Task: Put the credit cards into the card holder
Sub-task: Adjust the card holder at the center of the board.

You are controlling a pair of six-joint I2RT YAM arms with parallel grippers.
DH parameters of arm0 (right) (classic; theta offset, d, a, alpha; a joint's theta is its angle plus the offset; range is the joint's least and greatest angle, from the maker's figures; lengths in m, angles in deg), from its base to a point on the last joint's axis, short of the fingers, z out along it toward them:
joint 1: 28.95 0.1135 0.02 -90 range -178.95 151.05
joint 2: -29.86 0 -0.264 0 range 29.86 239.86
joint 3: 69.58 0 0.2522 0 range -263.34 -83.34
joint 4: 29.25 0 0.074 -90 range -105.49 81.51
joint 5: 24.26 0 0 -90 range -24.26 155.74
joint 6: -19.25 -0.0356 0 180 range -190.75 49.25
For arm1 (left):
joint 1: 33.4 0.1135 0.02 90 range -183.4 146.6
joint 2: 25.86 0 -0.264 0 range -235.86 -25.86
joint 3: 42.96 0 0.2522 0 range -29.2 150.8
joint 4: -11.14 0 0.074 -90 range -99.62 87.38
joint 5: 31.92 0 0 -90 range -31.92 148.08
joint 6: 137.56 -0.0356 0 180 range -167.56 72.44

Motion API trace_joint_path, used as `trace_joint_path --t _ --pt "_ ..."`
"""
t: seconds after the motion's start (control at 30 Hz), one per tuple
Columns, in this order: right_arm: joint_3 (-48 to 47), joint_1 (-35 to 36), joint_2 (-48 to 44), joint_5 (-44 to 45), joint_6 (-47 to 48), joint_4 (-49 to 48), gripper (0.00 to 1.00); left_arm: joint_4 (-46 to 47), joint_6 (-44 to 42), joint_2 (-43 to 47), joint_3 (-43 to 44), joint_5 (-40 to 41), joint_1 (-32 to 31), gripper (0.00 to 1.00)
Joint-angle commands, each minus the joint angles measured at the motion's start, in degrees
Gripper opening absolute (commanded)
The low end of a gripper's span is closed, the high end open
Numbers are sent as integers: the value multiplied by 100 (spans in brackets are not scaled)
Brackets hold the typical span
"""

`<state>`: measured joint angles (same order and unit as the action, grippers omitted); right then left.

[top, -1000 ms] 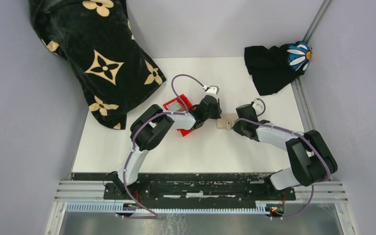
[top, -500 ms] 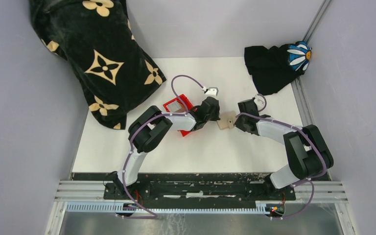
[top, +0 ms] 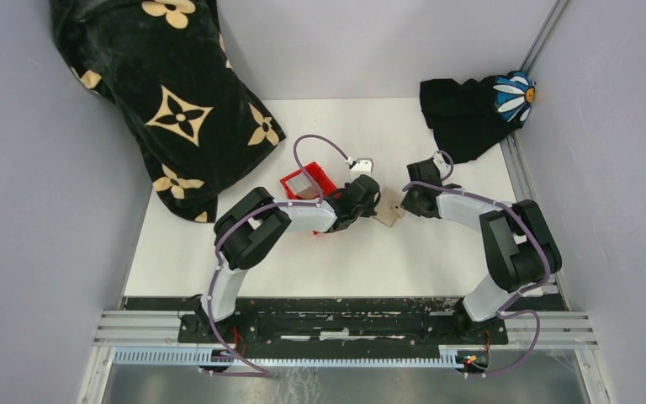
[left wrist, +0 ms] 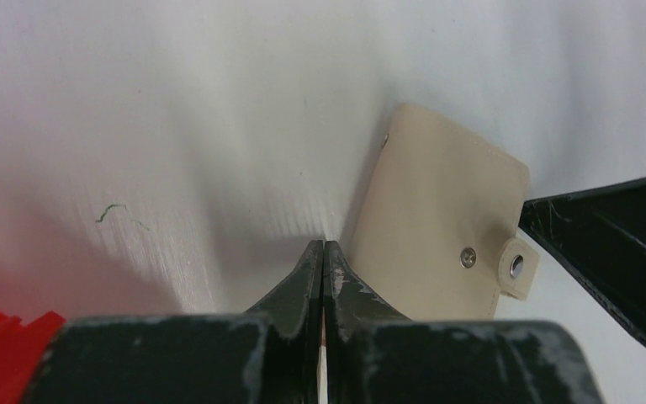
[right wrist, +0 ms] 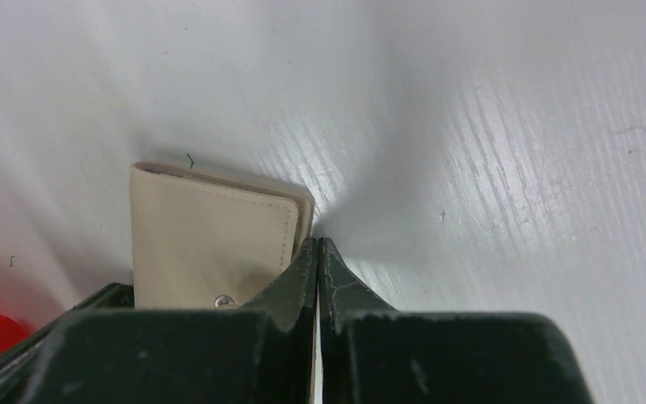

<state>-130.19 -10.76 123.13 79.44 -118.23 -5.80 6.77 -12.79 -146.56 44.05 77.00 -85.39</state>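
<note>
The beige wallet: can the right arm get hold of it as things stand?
Probably yes. The wallet lies folded on the table, right beside the tips of the right claw, with nothing between them. But that claw is shut, so it would have to open first.

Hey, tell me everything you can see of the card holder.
The card holder is a small beige, leather-looking wallet with stitched edges. It is folded closed and lies at an angle on the white table. Its snap tab juts past one edge, seemingly unfastened, beside a metal stud. The left tool's shut tips sit at one edge and the right tool's at a corner; actual contact is unclear.
</note>
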Motion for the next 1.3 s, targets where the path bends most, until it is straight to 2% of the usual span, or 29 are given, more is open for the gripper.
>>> trace_joint_path --t 0.0,0.47,0.83,1.03,1.27 --pt "-349 -24 203 -132 185 117 1 -758 347 185 -258 237 -129 3" --pt "-1135 11 793 -718 345 234 1 -926 461 613 -510 469 -386 3" --pt "-1483 142 918 -533 472 457 2 -1037 491 826 -540 690 -481 4" --pt "-1815 127 715 114 894 690 7 -1423 433 1004 -259 1284 -485 13" --pt "-2415 136 309 581 1522 938 19 -1627 104 1494 150 2045 -486 28"
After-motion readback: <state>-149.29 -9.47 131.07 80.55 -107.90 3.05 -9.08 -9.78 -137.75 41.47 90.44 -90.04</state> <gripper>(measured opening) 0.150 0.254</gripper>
